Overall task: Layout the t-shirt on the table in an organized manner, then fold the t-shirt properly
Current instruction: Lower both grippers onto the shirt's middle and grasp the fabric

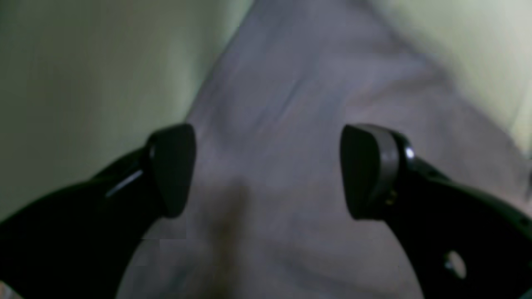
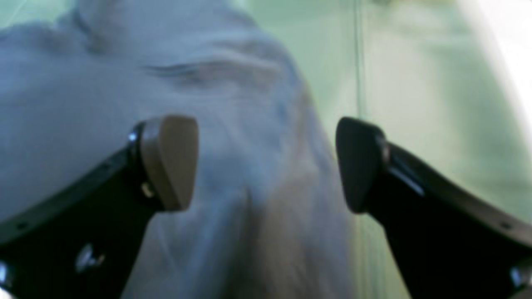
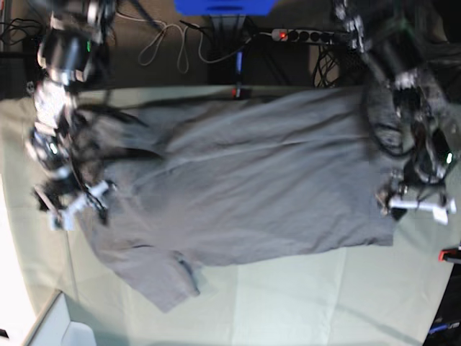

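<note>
Closest to each wrist camera, both tools are seen with jaws spread apart and nothing held: the left gripper (image 1: 266,170) over grey cloth, the right gripper (image 2: 266,164) over a cloth edge with green beside it. Farther off, in the base view, the t-shirt (image 3: 252,187) is found spread on the table (image 3: 302,310), its long axis running across the picture, with a sleeve (image 3: 155,277) near the front. The right gripper (image 3: 75,205) is placed at the collar end, the left gripper (image 3: 403,205) at the hem corner, so each end is nearer to one arm. The whole outline is shown only by the base view; the opened jaws only by the wrist views
</note>
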Tool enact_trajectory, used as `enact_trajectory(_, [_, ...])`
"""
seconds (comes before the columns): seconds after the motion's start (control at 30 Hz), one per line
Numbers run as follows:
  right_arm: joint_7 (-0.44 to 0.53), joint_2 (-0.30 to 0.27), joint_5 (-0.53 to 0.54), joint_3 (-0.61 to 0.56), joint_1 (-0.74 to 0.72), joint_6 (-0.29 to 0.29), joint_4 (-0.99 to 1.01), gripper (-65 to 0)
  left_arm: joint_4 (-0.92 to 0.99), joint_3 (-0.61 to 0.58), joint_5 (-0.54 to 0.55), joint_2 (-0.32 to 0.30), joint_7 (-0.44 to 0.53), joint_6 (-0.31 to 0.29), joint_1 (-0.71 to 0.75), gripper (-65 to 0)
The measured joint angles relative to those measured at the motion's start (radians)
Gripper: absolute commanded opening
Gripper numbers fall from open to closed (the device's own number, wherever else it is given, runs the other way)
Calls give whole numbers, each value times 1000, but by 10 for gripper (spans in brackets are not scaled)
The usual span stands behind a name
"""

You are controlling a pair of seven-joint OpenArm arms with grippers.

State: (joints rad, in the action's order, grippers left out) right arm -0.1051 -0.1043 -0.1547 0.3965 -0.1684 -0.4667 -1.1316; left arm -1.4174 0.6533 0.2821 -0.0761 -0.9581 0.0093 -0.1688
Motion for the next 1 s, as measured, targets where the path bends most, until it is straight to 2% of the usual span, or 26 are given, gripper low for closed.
enact_trajectory(0.17, [4, -82, -5, 2, -258, 11, 359, -131, 254, -93, -3, -58, 172, 8, -122, -127])
enact_trajectory(0.27, [22, -143, 0, 1, -403, 12, 604, -131, 375, -143, 3, -71, 253, 5, -170, -127])
enact_trajectory(0.4, [159, -188, -2, 0, -499, 17, 797, -131, 490, -158, 6, -62, 345, 2, -187, -127])
enact_trajectory(0.47, [193, -198, -2, 0, -496, 44, 821, -131, 552, -154, 2, -68, 394, 7, -184, -127])
enact_trajectory(0.53, [196, -201, -3, 0, -481, 108, 829, -130, 610, -152, 9, -80, 478, -6, -184, -127])
enact_trajectory(0.63, [198, -204, -3, -17, -451, 109, 829, -130, 699, -154, 9, -100, 561, -11, -206, -127])
enact_trajectory(0.77, [205, -198, -2, -95, -429, 113, 826, -130, 821, -156, 6, -114, 676, -18, -248, -127])
enact_trajectory(0.83, [201, -195, -2, -114, -418, 113, 826, -130, 867, -162, 2, -127, 697, -25, -271, -127])
enact_trajectory(1.0, [196, -192, -3, -125, -404, 112, 826, -130, 890, -294, -10, -145, 716, -8, -275, -127])
